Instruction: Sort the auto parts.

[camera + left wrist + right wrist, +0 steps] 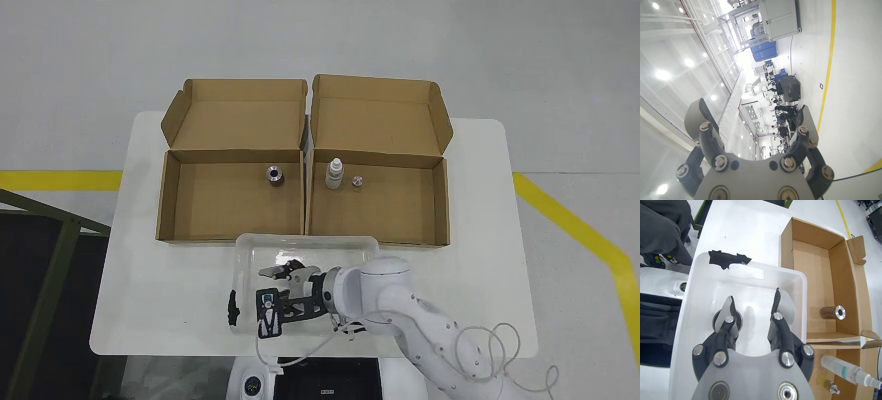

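White tray (pixel 804 298), near side, holds a ring part (pixel 740 322) w/ right gripper (pixel 753 296) part open & empty just by it, so looks like pick-up time: next go lower & pinch it.

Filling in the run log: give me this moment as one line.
right claw: open, above white tray | ring part: in tray, partly hidden by claw | left claw: open, holding nothing

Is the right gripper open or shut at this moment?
Open. The right gripper holds its fingers apart over the white tray, and bare tray floor shows between them.
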{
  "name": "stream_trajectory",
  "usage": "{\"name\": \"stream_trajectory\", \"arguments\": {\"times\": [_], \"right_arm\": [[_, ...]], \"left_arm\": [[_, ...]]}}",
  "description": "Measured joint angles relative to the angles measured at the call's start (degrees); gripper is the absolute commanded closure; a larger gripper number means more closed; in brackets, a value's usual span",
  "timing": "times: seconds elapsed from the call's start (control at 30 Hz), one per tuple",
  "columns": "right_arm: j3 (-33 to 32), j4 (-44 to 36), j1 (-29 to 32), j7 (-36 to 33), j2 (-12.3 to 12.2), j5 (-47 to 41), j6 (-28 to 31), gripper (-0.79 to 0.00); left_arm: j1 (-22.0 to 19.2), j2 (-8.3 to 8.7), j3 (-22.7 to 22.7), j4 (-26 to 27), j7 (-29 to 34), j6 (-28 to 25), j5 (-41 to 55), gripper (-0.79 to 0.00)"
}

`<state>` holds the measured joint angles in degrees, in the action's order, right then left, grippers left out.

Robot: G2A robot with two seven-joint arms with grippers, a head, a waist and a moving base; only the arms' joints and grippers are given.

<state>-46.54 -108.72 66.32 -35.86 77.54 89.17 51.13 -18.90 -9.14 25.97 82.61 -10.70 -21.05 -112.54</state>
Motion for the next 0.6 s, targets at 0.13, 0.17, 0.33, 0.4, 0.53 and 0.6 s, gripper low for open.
{"name": "stream_trajectory", "arguments": {"times": [0.13, 0.17, 0.33, 0.4, 0.53, 0.6], "right_arm": [[-0.68, -0.75, 1.26, 0.03, -0.59, 0.03, 1.00, -0.376], [-0.91, -0.96, 1.61, 0.06, -0.76, 0.03, 1.22, -0.379], [-1.49, -0.97, 2.75, 0.01, -1.39, 0.15, 2.13, -0.431], [-1.73, -0.78, 3.05, 0.10, -1.60, 0.18, 2.05, -0.434], [-1.93, -0.99, 3.53, 0.34, -1.96, 0.25, 2.10, -0.483], [-1.98, -1.11, 3.78, 0.37, -2.16, 0.26, 2.27, -0.493]], "left_arm": [[0.00, 0.00, 0.00, 0.00, 0.00, 0.00, 0.00, -0.785], [0.00, 0.00, 0.00, 0.00, 0.00, 0.00, 0.00, -0.785], [0.00, 0.00, 0.00, 0.00, 0.00, 0.00, 0.00, -0.785], [0.00, 0.00, 0.00, 0.00, 0.00, 0.00, 0.00, -0.785], [0.00, 0.00, 0.00, 0.00, 0.00, 0.00, 0.00, -0.785], [0.00, 0.00, 0.00, 0.00, 0.00, 0.00, 0.00, -0.785]]}}
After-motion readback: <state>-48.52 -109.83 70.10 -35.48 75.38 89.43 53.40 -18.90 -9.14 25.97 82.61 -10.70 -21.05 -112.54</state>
